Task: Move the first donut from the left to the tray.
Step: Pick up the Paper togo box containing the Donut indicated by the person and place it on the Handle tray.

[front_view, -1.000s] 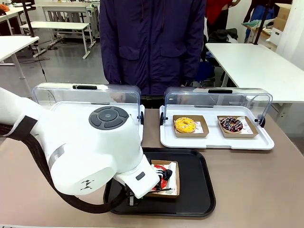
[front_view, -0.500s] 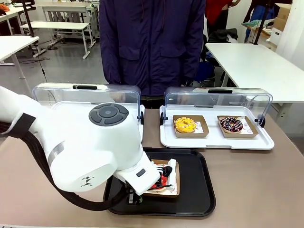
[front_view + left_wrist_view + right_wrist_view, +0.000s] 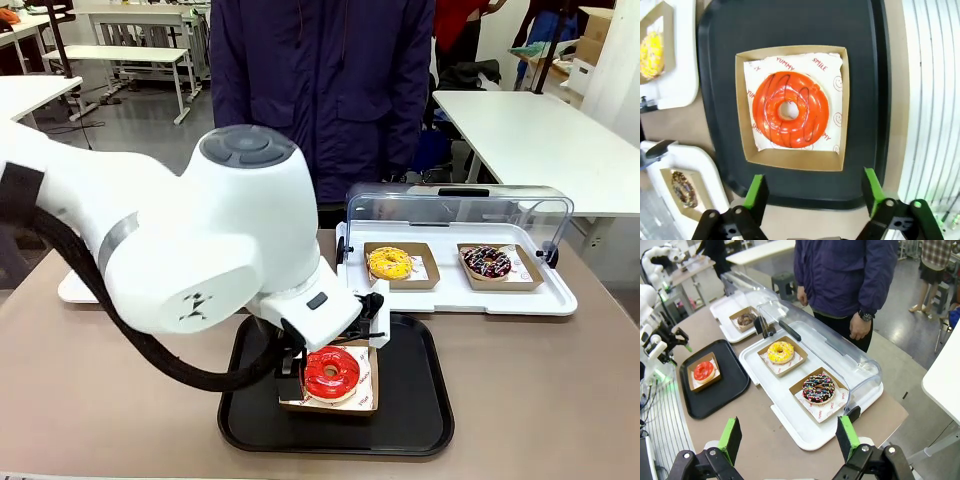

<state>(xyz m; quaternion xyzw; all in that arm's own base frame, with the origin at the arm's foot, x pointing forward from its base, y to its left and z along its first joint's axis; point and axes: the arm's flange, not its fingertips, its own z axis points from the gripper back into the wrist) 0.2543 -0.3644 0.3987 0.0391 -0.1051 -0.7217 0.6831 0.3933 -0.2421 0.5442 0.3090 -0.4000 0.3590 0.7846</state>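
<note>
The red-glazed donut (image 3: pixel 331 372) lies in its brown cardboard holder on the black tray (image 3: pixel 410 400), left of the tray's middle. My left gripper (image 3: pixel 815 192) hangs open straight above it, and nothing is between its green fingers (image 3: pixel 757 191). In the left wrist view the donut (image 3: pixel 807 125) rests on printed paper inside the holder, with the tray (image 3: pixel 720 50) around it. My right gripper (image 3: pixel 789 437) stands open high over the table's right end, holding nothing. From there the donut (image 3: pixel 703 370) and tray (image 3: pixel 725 385) show far to the left.
A white tray with an open clear lid (image 3: pixel 460 205) holds a yellow donut (image 3: pixel 390 263) and a sprinkled chocolate donut (image 3: pixel 487 262). A second lidded white tray with a dark donut (image 3: pixel 745 319) stands farther left. A person (image 3: pixel 320 90) stands at the far side. My left arm (image 3: pixel 230 260) bulks over the left half.
My left gripper has let go of the donut's holder and risen off the tray. The donut and holder stay on the tray, now uncovered.
</note>
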